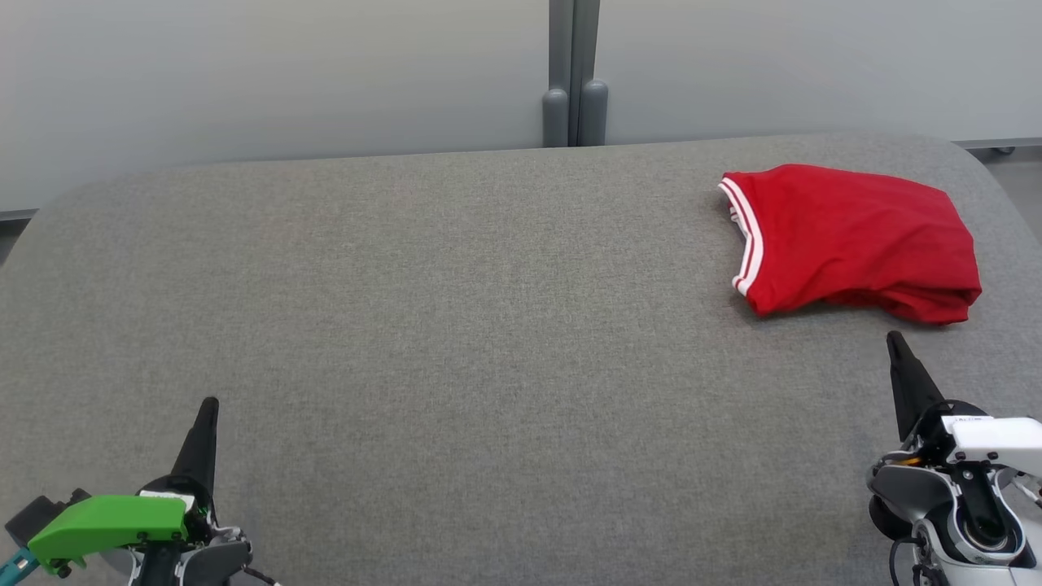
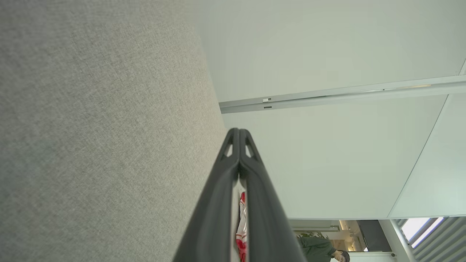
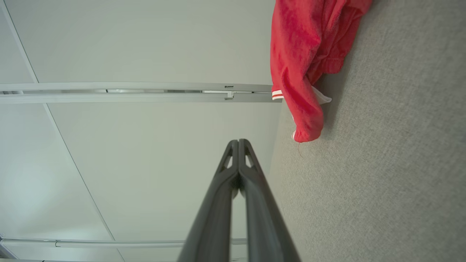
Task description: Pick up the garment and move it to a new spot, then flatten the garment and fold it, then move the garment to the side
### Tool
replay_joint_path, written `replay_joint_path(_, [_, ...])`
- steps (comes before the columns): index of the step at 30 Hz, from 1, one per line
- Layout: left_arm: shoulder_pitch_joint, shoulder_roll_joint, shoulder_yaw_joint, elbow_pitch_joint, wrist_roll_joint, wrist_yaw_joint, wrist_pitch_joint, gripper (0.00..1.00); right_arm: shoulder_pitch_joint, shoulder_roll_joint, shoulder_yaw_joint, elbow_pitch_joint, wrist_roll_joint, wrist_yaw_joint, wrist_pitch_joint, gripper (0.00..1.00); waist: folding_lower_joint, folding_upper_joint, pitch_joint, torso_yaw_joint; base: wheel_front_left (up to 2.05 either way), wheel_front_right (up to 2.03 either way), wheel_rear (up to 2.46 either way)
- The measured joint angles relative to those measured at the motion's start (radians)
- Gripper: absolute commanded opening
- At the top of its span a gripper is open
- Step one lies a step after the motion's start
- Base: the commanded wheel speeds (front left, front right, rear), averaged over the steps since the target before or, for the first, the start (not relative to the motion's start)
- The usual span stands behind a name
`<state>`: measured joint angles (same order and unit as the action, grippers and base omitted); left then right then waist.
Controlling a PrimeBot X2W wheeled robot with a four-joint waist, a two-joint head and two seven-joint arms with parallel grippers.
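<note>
Grey fabric covers the bench [image 1: 456,325], with pale wall panels [image 1: 285,73] behind it. A loosely folded red garment [image 1: 855,240] with white trim lies at the bench's far right, near the right end effector [image 1: 895,336], whose fingers are clenched together on nothing. The left end effector [image 1: 210,404], also clenched and empty, is at the near left, well apart from the garment.

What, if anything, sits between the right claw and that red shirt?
Nothing visible does. The right gripper, shut, points toward the red garment, which lies just beyond its tip, and the stretch of grey table between them is bare.
</note>
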<state>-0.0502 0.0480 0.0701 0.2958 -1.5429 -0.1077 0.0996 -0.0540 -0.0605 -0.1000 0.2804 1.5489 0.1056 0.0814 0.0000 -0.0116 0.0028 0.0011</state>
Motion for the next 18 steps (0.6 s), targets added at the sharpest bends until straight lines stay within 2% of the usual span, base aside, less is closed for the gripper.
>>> replay_joint_path(5, [-0.014,-0.005,0.015,-0.010,-0.039,-0.012,0.016,0.00,0.000,0.009,-0.022,0.000,0.054,0.009,0.017,0.00,0.0000,0.0000,0.000,-0.001,0.00,0.00,0.00])
replay_joint_path(18, [-0.014,-0.007,0.019,-0.012,-0.056,-0.012,0.016,0.00,-0.001,0.017,-0.024,0.002,0.060,0.009,0.018,0.00,0.0000,0.0000,0.000,-0.001,0.00,0.00,0.00])
